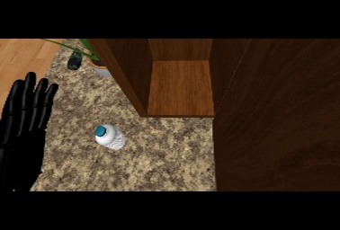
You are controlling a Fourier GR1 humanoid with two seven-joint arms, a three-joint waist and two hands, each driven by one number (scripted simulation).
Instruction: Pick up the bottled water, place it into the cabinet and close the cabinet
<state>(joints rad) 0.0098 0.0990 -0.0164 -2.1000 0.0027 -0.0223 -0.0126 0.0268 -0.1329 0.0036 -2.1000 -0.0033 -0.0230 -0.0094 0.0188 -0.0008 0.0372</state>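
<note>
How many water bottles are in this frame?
1. The water bottle stands on the granite counter, in front of the open cabinet and right of the open left hand. The cabinet door may hide others.

You have even, moderate light with no glare. The cabinet's (179, 85) inner shelf is brighter than its dark open door (279, 117). The water bottle (109, 137) casts only a faint shadow on the speckled surface (166, 157).
</note>
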